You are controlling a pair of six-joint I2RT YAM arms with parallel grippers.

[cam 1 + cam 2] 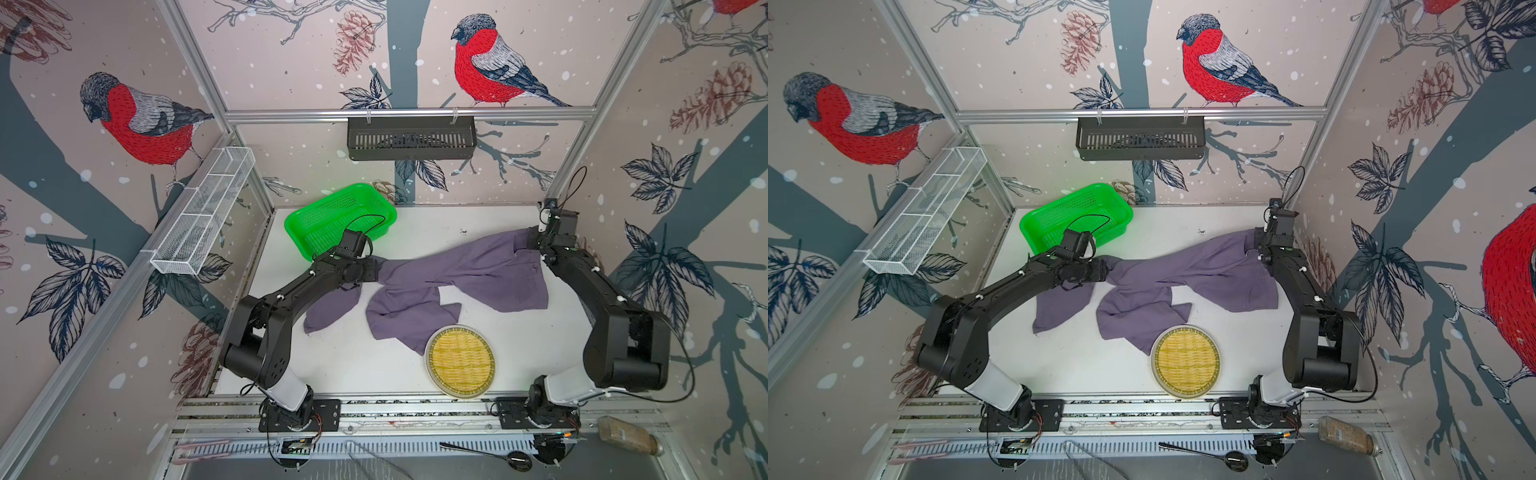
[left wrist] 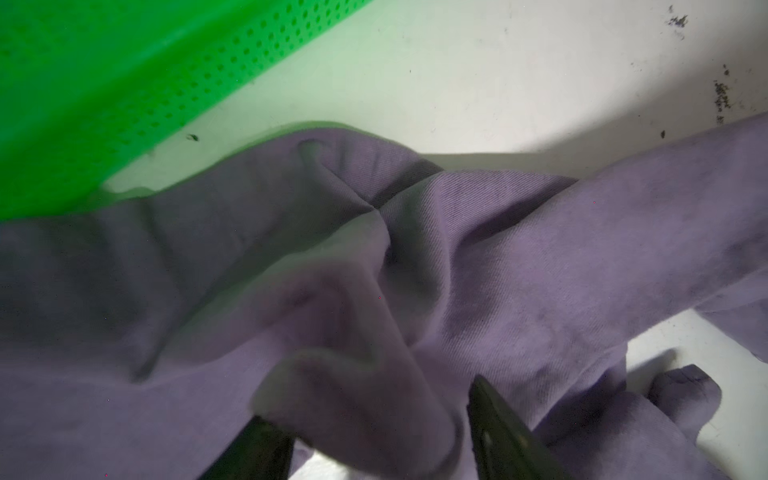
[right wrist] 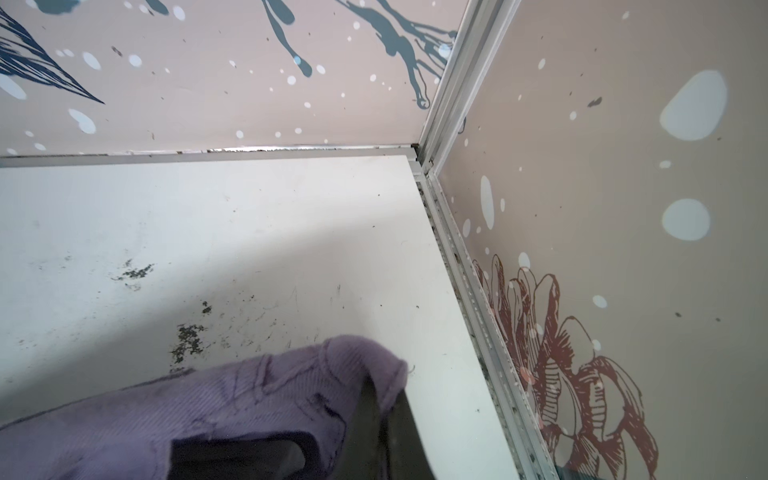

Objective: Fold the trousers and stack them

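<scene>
A white table [image 1: 340,365], marked with dark specks [image 3: 187,345] toward its far right corner, is seen with 3 things laid directly on it. A green perforated basket [image 1: 332,220] is set at the far left, and a round woven tray [image 1: 459,360] is placed near the front edge. The purple-grey trousers [image 1: 478,266] are spread crumpled across the middle, with 1 leg end brought up against the tray's rim.
</scene>
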